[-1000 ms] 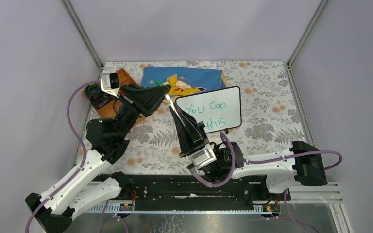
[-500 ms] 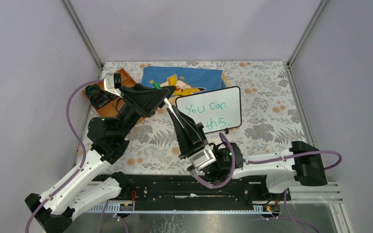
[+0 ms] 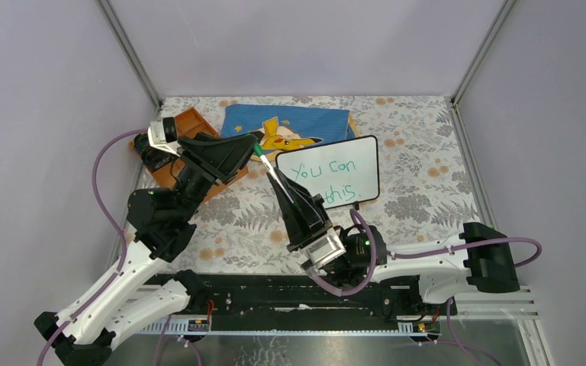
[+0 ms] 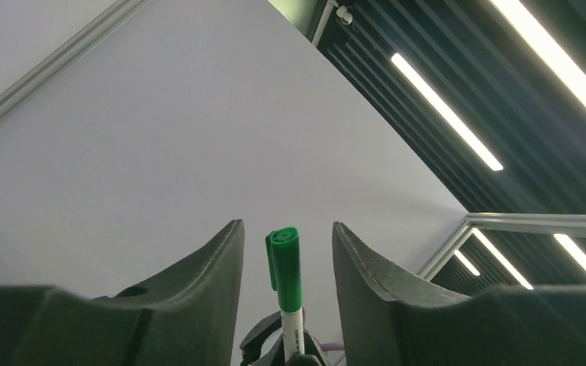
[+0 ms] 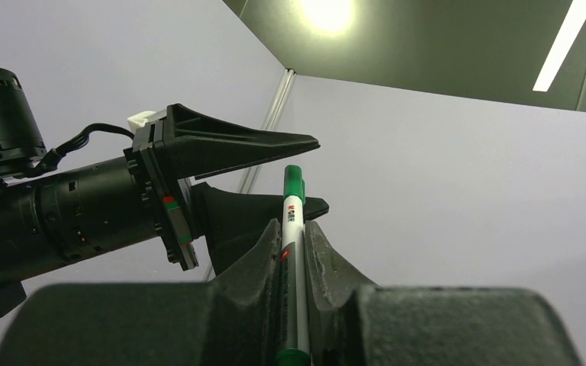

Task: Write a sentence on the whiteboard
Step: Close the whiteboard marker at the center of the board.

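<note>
Standing apart on either side of the green cap (image 4: pixel 284 255), the jaws of the left gripper (image 4: pixel 286 225) touch nothing in the left wrist view; a second ago they were pinched near the marker's bare end, and half a second ago they carried the cap a little clear of it; now the cap sits on the marker (image 5: pixel 293 210) and the fingers have let go of it; they are now closing again, most likely to take hold of the cap. The right gripper (image 5: pixel 293 229) is clamped on the marker's barrel, holding it tilted up and away from the board, as it was a second ago. The whiteboard (image 3: pixel 359 156) lies on the floral tablecloth (image 3: pixel 420 152), right of centre, just in front of the blue cloth (image 3: pixel 290 122); it is glossy white, thin black frame, rounded corners. The sentence (image 3: pixel 324 177) is in loose green handwriting on two lines, "You can" above and "this" below; the start of the lower line is hidden by the right gripper. The marker is a slim white plastic barrel with printed lettering, the cap smooth with a clip; the fingers are matte black, tapered wedges; an orange tray (image 3: pixel 191 122) sits at the far left.
</note>
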